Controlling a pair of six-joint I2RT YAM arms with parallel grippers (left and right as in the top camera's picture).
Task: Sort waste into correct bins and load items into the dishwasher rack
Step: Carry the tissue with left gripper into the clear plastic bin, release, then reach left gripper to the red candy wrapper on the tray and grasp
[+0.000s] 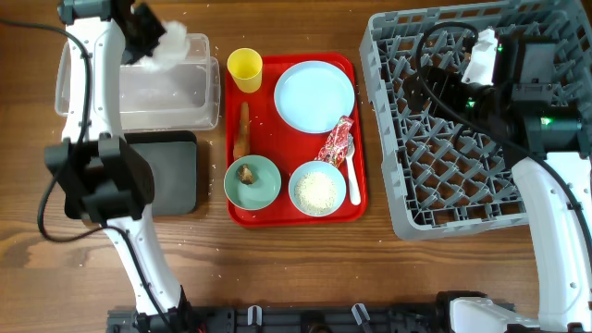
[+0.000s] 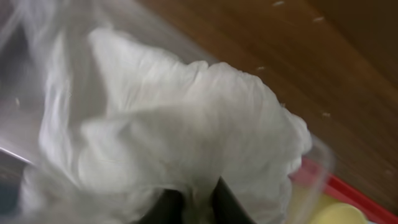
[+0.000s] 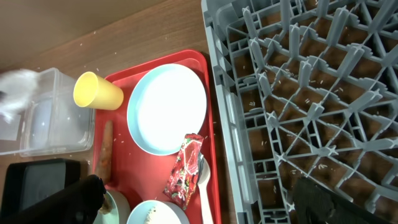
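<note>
The crumpled white napkin point(image 1: 176, 46) is clamped in the left gripper point(image 1: 153, 37) over the clear tub point(image 1: 139, 120), seemingly for release there; the right gripper point(image 3: 199, 186), well apart, is spread open.

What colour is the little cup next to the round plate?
The cup is yellow, clearest in the overhead view.

You get bright, even light from above in the overhead view. The surface point(image 1: 296, 268) looks sharp, with only soft, short shadows beside the dishwasher rack point(image 1: 379, 111) along its right edge. Your left wrist view is badly smeared: the crumpled white napkin point(image 2: 174, 130) fills it, pale and out of focus. In your right wrist view the pale blue plate point(image 3: 166, 109) glares almost white, and the napkin is a blurred streak.
</note>
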